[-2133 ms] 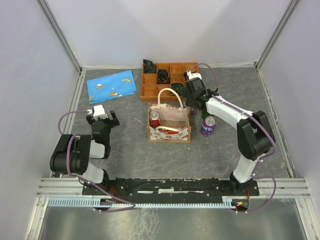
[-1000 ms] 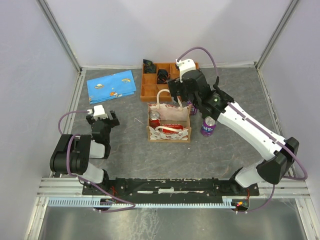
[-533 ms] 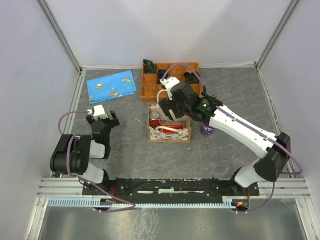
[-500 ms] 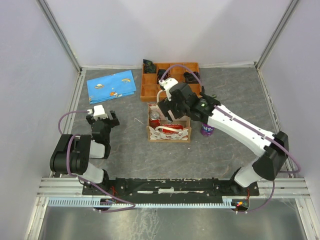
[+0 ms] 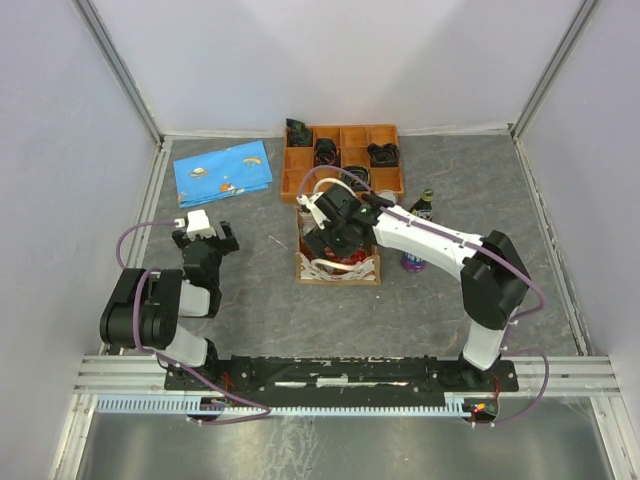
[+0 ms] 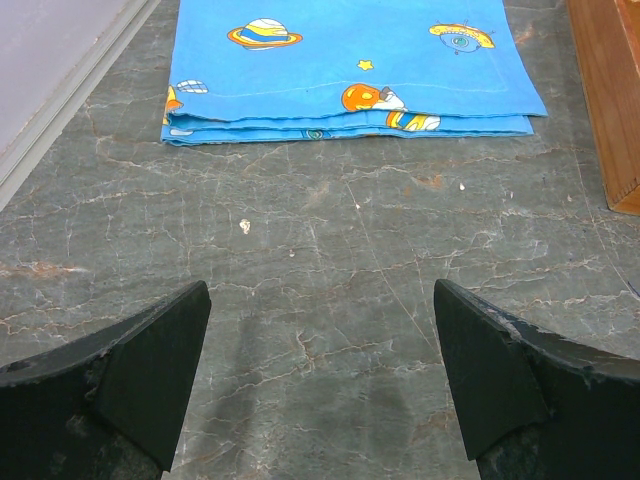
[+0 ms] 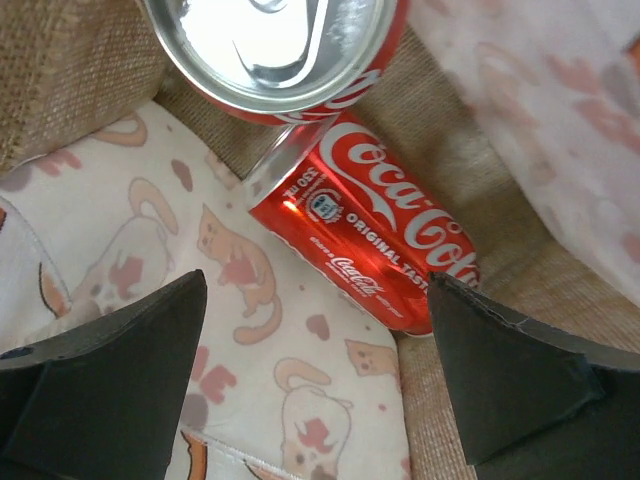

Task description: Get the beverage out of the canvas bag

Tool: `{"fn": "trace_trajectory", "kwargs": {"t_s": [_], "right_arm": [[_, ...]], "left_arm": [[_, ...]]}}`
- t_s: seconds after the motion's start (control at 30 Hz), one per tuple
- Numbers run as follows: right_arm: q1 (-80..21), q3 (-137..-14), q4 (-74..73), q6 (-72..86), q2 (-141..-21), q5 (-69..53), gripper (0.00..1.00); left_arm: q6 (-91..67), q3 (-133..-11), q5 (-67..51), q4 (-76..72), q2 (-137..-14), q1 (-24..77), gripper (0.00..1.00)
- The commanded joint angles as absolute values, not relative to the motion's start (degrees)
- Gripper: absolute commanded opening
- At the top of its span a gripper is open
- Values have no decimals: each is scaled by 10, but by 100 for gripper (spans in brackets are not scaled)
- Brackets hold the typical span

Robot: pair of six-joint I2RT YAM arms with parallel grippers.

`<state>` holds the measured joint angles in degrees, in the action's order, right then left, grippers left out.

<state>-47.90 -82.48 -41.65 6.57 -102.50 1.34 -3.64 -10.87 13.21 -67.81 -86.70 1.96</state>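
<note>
The canvas bag (image 5: pixel 340 271) stands mid-table, cream with a red print. My right gripper (image 5: pixel 330 236) is down in its mouth, open and empty. In the right wrist view the open gripper (image 7: pixel 318 300) hangs just above a red Coca-Cola can (image 7: pixel 365 235) lying on its side on the tan bag floor. A second red can (image 7: pixel 270 50) stands upright beyond it. A printed cream fold of the bag (image 7: pixel 250 330) lies under the fingers. My left gripper (image 5: pixel 207 238) is open and empty at the left, low over the table (image 6: pixel 320 300).
A purple can (image 5: pixel 411 263) stands right of the bag, partly behind my right arm, and a dark bottle (image 5: pixel 425 203) behind it. The orange compartment tray (image 5: pixel 300 160) is at the back. A blue printed cloth (image 5: pixel 222 172) (image 6: pixel 350 60) lies back left, also ahead of my left gripper.
My right arm has swung left from beside the purple can, over the bag, and lowered its open gripper into the bag. The left arm has not moved.
</note>
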Motion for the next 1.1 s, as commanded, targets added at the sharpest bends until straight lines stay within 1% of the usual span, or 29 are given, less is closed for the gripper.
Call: {"fn": "trace_trajectory", "kwargs": {"t_s": [0.0,0.23,0.43,0.53,0.57,0.6,0.63,0.67,0.7,0.73,0.77,0.8,0.83,1.07], "right_arm": [[-482,-830,-431,43,-1056,-51,99],[-481,-831,-431,44,-1120,-41,99],[-479,-827,-418,53,-1150,-21,99],[-477,-821,-412,56,-1152,-17,98],[-477,-820,-411,57,-1153,-14,96],[-476,-820,-412,58,-1154,-11,92],[-476,-820,-413,58,-1155,-9,83],[-475,-820,-415,56,-1156,-8,69],[-475,-822,-419,55,-1155,-6,42],[-475,-822,-420,55,-1153,-2,24],[-475,-822,-420,53,-1149,2,11],[-475,-822,-421,51,-1143,6,2],[-475,-821,-422,48,-1136,9,0],[-475,-838,-419,20,-1032,48,0]], "left_arm": [[-34,-120,137,-700,-868,18,99],[-34,-120,138,-701,-869,19,99],[-34,-120,137,-701,-869,19,99],[-34,-120,137,-701,-869,19,99],[-34,-120,137,-700,-869,18,99],[-34,-120,138,-701,-869,18,99],[-34,-120,137,-701,-869,18,99],[-34,-120,137,-701,-869,18,99],[-34,-120,137,-701,-869,18,99],[-34,-120,137,-701,-869,18,99],[-34,-120,137,-701,-869,18,99],[-34,-120,137,-701,-868,18,99],[-34,-120,138,-701,-869,18,99],[-34,-120,138,-701,-868,18,99]]}}
